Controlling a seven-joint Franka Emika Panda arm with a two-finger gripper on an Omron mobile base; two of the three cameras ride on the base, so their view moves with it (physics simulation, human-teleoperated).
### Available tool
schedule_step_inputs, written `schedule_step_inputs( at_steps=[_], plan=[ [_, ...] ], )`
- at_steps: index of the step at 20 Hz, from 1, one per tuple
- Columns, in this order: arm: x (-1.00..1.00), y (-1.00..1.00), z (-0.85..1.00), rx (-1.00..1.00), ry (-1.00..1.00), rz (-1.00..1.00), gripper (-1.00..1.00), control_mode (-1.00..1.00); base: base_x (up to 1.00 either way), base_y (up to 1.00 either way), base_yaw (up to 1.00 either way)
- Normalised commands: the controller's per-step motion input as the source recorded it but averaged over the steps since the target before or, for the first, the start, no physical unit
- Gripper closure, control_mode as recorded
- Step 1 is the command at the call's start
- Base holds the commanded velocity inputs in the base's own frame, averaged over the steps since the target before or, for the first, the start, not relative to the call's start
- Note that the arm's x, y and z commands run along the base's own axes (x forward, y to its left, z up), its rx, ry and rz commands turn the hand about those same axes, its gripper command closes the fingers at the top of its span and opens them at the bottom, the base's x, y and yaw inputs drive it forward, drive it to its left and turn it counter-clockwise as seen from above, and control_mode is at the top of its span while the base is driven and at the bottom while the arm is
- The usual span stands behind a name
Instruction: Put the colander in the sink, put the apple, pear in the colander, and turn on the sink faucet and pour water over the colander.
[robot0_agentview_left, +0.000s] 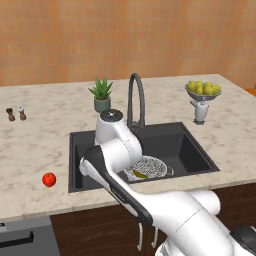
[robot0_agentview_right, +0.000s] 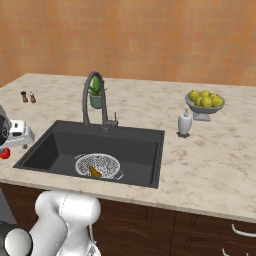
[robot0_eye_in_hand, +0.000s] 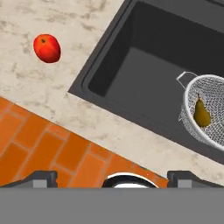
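Down at the bottom edge of the hand view my claw (robot0_eye_in_hand: 112, 177) stands spread wide and empty, high over the marble worktop (robot0_eye_in_hand: 78, 65). Upper left lies the small round red apple (robot0_eye_in_hand: 47, 48), my next pickup I judge, since the brownish-yellow pear (robot0_eye_in_hand: 201, 113) already rests in the speckled perforated colander (robot0_eye_in_hand: 210, 127) inside the dark grey sink (robot0_eye_in_hand: 144, 61).

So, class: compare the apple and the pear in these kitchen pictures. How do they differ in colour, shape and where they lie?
Colour: the apple is bright red; the pear is brownish-yellow.
Shape: the apple is round; the pear is elongated, tapering to a narrow neck.
Place: the apple lies on the counter, to the left of the sink; the pear lies inside the colander, which sits in the sink.
Both are small fruits, much smaller than the colander.
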Motion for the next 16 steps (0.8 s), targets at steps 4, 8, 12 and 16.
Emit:
schedule_step_inputs(
  at_steps=[4,8,12,16],
  plan=[
    [0.54,0.67,-0.24,0.01,0.03,0.00,-1.00,-1.00,0.00,0.00,0.00],
    [0.42,0.62,-0.37,0.06,0.05,0.00,-1.00,-1.00,0.00,0.00,0.00],
    [0.38,0.51,-0.22,0.10,0.01,0.05,-1.00,-1.00,0.00,0.00,0.00],
    [0.03,0.58,-0.03,0.01,0.01,0.06,-1.00,-1.00,0.00,0.00,0.00]
  ],
)
